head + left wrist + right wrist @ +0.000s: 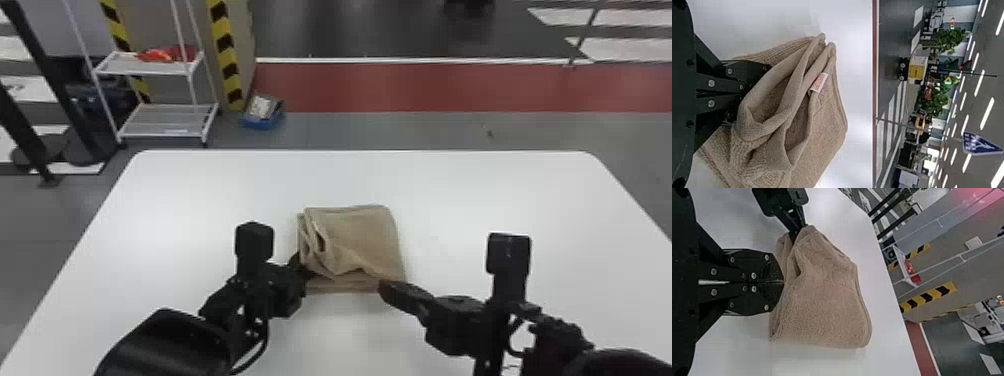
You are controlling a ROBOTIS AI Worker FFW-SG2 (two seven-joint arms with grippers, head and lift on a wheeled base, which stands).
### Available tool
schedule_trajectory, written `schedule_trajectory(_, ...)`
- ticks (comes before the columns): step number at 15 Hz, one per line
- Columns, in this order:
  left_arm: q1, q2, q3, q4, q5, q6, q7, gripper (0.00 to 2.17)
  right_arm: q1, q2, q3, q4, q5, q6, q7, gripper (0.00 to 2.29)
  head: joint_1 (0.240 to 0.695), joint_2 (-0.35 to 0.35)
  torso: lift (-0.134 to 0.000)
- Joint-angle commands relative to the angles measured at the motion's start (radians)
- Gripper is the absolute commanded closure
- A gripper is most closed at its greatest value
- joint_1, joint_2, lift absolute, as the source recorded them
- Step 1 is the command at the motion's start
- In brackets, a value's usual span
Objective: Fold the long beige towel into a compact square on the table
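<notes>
The head view looks from above the near side, forward and down over the tabletop (475, 190) to its far edge and both far corners. The left wrist view, close to the towel (360, 235), faces over the far edge toward ceiling lights (987, 113). The right wrist view, also close, faces the far left corner, sharing the white shelf (160, 66) with the head view; all three share the towel.
</notes>
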Motion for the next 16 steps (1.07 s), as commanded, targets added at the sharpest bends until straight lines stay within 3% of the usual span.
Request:
schedule_trajectory(1, -0.001, 0.0, 0.001, -0.001, 0.002, 0.0, -0.002, 1.71, -0.012, 0.001, 0.001, 0.06, 0.027, -0.031, -0.002, 2.02, 0.695, -0.006, -0.123)
schedule_trajectory(5, 0.016, 0.006, 0.008, -0.015, 0.002, 0.006, -0.006, 1.71, -0.083, 0.008, 0.012, 0.17, 0.061, -0.055, -0.023, 2.02, 0.695, -0.021, -0.123)
schedule_trajectory(11, 0.131, 0.025, 0.069, -0.179, 0.005, 0.08, -0.029, 1.71, -0.244, 0.012, 0.009, 0.33, 0.078, -0.098, -0.103, 2.02, 0.695, -0.035, -0.123)
schedule_trajectory(14, 0.232, 0.062, 0.113, -0.314, 0.033, 0.083, -0.035, 1.71, -0.374, 0.018, 0.015, 0.433, 0.103, -0.101, -0.129, 2.02, 0.695, -0.031, -0.123)
schedule_trajectory(16, 0.298, 0.077, 0.173, -0.398, 0.065, 0.083, -0.057, 1.71, -0.474, 0.043, 0.031, 0.54, 0.152, -0.098, -0.135, 2.02, 0.695, -0.023, -0.123)
